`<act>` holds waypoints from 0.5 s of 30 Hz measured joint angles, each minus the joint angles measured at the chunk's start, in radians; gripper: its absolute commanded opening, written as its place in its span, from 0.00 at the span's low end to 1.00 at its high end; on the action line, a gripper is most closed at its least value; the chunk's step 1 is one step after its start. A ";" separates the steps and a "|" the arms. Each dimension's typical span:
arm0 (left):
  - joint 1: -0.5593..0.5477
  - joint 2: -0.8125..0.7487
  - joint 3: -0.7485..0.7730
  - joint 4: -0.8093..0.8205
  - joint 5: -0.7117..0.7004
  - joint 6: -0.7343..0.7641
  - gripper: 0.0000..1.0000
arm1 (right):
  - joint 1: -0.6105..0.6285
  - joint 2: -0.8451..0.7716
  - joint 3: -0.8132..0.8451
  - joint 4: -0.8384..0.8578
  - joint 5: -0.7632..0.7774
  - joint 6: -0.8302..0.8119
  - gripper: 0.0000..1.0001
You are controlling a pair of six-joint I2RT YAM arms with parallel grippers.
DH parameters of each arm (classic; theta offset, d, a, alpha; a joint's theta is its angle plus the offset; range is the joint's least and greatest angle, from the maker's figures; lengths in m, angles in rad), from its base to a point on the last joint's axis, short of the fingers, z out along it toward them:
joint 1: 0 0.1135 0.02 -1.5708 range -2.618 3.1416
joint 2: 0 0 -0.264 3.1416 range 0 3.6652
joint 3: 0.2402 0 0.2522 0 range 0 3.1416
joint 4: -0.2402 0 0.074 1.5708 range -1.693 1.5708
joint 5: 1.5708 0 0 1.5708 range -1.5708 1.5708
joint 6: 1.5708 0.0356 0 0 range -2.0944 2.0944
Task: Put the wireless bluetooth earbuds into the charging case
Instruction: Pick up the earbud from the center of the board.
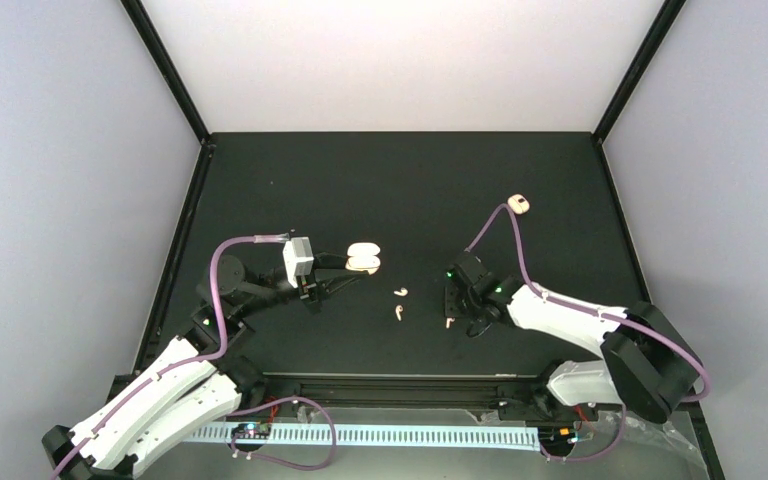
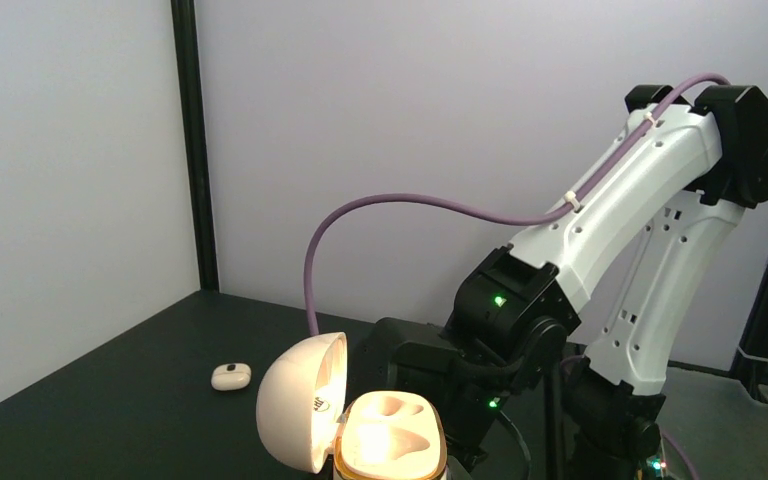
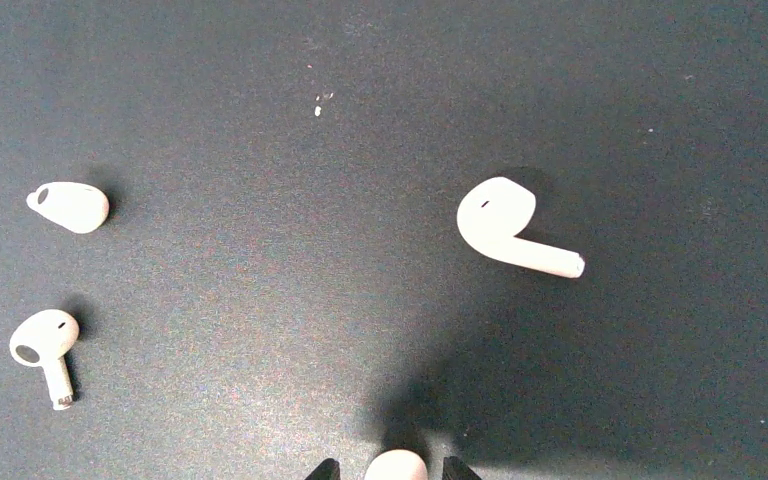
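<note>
cream plastic on matt black. counted four tiny cream comma-shaped plastic earbuds (image 3: 515, 230), all loose on the black table top (image 1: 400, 180), none seated yet. found the nearest earbud (image 3: 397, 466) right between the tips of the right gripper (image 3: 390, 474), well apart from the open cream clamshell charging case (image 2: 390, 430). could not tell a firm bite from a mere straddle, with only slivers of the fingertips (image 3: 457, 468) showing either side of it. saw the left gripper (image 1: 345, 263) clenched on the charging case, holding it off to the left, hinged open, wells facing up.

judged the step in hand to be the pick. best done by squeezing gently across the bulb rather than the stem, keeping the fingers low to the table top to stop the smooth shell squirting out, then lifting straight up before carrying across.

noted the right-hand earbud in the wrist view lying flat, bulb to the upper left, stem and long axis running down to the right. noted the lower left earbud (image 3: 45, 345) with its stem pointing at the bottom edge. could not read the long axis of the nearest earbud, mostly cut off by the frame.
</note>
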 measured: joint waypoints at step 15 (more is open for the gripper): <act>-0.002 0.000 0.000 0.000 0.000 0.000 0.01 | 0.007 0.035 0.005 -0.009 0.010 -0.003 0.23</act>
